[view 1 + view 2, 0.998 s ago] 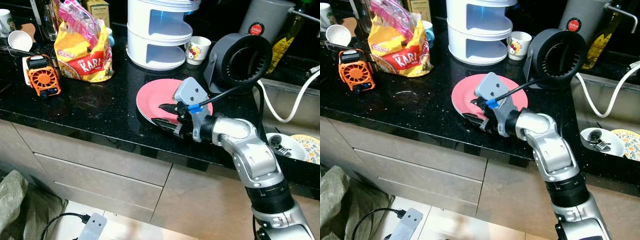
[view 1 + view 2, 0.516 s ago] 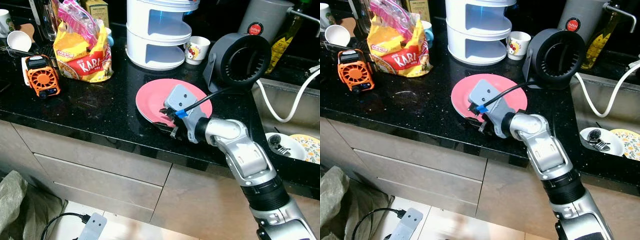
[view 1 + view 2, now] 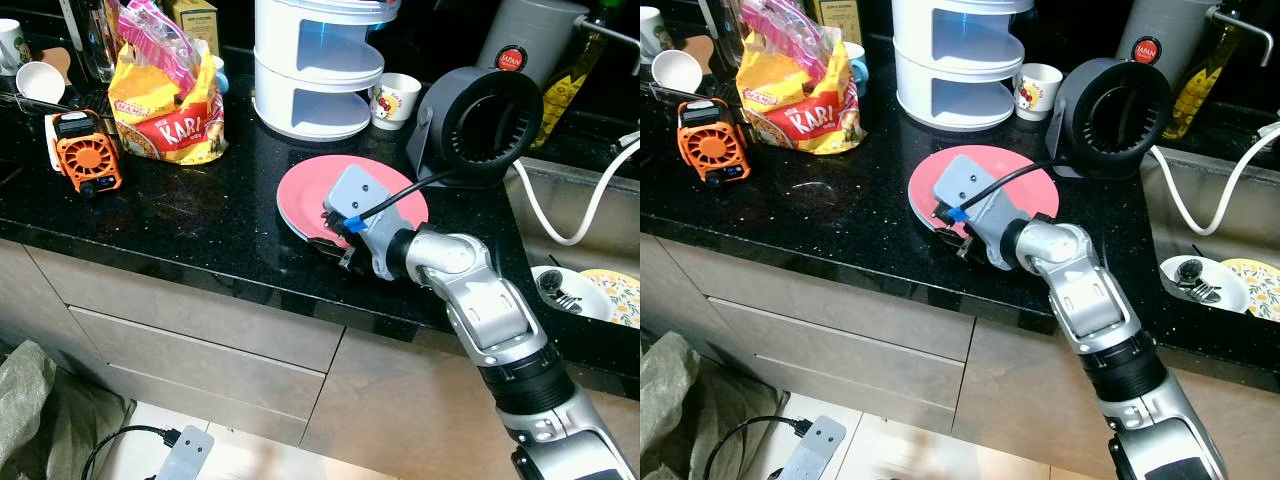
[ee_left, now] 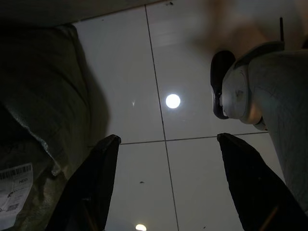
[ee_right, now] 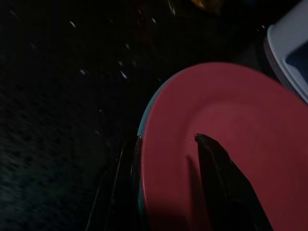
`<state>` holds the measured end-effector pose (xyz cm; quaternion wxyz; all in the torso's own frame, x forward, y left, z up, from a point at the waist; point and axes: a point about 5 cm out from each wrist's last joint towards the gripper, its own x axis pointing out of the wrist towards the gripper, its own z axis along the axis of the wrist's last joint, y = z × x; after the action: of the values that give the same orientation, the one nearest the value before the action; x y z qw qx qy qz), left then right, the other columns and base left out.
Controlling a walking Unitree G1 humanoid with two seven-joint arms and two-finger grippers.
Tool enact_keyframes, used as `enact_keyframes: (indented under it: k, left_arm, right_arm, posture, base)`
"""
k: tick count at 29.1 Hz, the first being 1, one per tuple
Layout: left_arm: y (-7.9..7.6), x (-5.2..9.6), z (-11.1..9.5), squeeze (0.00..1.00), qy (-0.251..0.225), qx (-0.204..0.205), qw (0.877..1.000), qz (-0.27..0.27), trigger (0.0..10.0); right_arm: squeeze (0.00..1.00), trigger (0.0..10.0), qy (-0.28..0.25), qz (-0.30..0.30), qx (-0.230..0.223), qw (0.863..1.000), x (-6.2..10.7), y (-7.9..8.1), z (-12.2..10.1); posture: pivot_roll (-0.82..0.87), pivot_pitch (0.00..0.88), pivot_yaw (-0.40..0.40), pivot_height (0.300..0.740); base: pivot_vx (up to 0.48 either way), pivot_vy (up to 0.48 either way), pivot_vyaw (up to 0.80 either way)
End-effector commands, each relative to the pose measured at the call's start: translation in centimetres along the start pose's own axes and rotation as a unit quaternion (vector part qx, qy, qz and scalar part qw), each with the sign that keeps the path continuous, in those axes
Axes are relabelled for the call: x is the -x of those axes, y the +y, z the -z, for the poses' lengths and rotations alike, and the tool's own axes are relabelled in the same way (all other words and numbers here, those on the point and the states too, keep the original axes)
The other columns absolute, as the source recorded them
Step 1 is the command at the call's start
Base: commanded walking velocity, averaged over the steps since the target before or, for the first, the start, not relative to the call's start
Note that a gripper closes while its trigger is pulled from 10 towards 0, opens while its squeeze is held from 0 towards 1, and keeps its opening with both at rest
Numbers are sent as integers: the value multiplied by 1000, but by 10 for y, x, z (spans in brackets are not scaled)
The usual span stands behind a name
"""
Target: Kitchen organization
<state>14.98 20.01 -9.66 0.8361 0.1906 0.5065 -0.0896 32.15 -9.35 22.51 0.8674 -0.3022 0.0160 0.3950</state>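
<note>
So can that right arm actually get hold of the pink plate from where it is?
Probably yes. The right gripper is already at the near rim of the pink plate, one finger over its face, the other outside the edge on the black counter. Nothing stands between them.

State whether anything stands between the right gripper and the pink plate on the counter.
Nothing visible does. The right gripper is at the near rim of the pink plate, one finger over its face, the other off its edge.

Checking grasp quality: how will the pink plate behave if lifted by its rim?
The pink plate looks rigid, so likely no flexing. Glossy, so it may slip. The right pincer straddles just its near edge, one finger on top, so it may tilt.
</note>
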Motion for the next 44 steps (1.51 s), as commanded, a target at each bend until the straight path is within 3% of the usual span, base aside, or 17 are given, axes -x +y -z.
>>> enact_keyframes:
  k: [1,9,13,24,27,38,44]
  left_arm:
    - [-3,1,6,0,10,-3,1000,5,10000]
    - [-4,1,6,0,10,-2,1000,6,10000]
    - [-4,1,6,0,10,-3,1000,7,10000]
    - [-4,1,5,0,10,-3,1000,7,10000]
    - [-4,1,5,0,10,-3,1000,7,10000]
    - [-4,0,5,0,9,-3,1000,7,10000]
    - [-4,0,4,0,9,-5,1000,6,10000]
  right_arm:
    - [0,10000,33,1,8,999,-1,0,11]
    - [0,10000,98,22,58,993,5,-7,25]
    - [0,10000,102,29,61,993,6,-9,26]
    - [0,10000,61,4,34,998,5,-5,17]
    - [0,10000,15,-57,-4,998,9,6,8]
    - [0,10000,44,-104,8,994,15,16,17]
    - [0,10000,10,-102,-19,995,15,13,9]
  posture:
    - [85,68,-66,740]
    - [78,71,-64,740]
    - [77,71,-63,740]
    - [77,71,-64,740]
    - [77,72,-65,740]
    - [78,70,-68,740]
    - [80,61,-73,740]
  base:
    - [0,0,0]
    - [0,0,0]
    - [0,0,0]
    - [0,0,0]
    - [0,0,0]
    - [0,0,0]
    - [0,0,0]
